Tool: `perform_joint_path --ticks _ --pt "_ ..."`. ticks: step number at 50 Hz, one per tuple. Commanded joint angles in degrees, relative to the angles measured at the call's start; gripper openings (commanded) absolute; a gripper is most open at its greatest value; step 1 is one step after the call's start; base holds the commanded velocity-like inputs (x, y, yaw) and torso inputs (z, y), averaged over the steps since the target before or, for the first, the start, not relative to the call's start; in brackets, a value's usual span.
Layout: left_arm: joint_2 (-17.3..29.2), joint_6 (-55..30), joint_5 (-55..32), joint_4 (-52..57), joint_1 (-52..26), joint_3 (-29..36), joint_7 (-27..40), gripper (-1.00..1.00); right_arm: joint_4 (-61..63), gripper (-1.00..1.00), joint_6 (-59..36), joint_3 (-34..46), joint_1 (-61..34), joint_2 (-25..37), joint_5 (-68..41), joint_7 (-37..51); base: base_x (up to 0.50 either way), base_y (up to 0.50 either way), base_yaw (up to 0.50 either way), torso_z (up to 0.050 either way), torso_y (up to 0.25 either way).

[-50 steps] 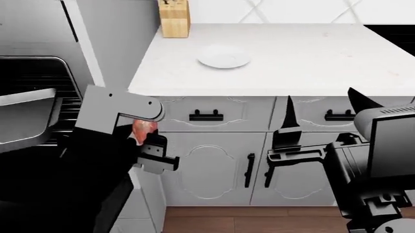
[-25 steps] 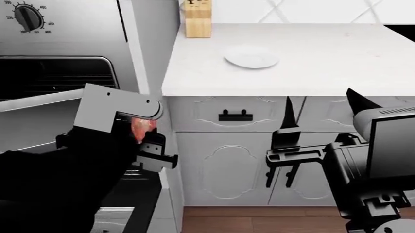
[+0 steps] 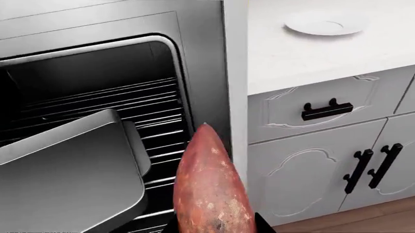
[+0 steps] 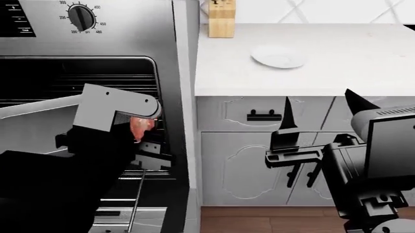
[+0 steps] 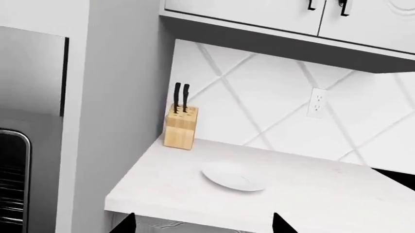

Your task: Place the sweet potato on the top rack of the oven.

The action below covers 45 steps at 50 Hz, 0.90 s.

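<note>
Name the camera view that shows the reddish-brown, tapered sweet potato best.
The left wrist view: the reddish-brown, tapered sweet potato fills the foreground, held in the left gripper, pointing toward the stainless-steel oven. The head view shows only a pinkish sliver behind the arm. The right wrist view shows none.

A white marble-look countertop (image 4: 324, 68) carries a white plate (image 4: 277, 56) and, against the wall, a wooden knife block (image 4: 221, 19) with two black-handled knives. The backsplash (image 5: 272, 107) has diagonal white tiles and an outlet (image 5: 316, 109). Below are white cabinets (image 4: 246, 165) with black handles, above wood flooring (image 4: 272, 219).
</note>
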<state>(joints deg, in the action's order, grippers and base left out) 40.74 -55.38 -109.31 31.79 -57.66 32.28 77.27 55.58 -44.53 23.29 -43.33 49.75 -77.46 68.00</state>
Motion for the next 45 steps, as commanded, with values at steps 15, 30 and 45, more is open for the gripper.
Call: perform_joint_path --ticks 15,30,45 --pt "0.4 0.6 1.2 -0.9 -0.2 0.4 -1.2 -1.0 -0.4 1.0 0.1 0.5 -0.1 -0.1 0.6 -0.3 0.0 0.31 0.0 0.0 0.0" --pt "0.6 0.9 1.7 -0.9 0.0 0.7 -1.8 -1.0 -0.5 1.0 0.3 0.9 0.0 -0.3 1.2 -0.6 0.0 0.3 0.0 0.0 0.0" --pt "1.2 1.0 3.4 -2.3 0.1 0.5 -3.8 -1.0 -1.1 1.0 1.4 0.9 1.2 -0.4 3.0 -1.8 0.0 0.17 0.0 0.0 0.0"
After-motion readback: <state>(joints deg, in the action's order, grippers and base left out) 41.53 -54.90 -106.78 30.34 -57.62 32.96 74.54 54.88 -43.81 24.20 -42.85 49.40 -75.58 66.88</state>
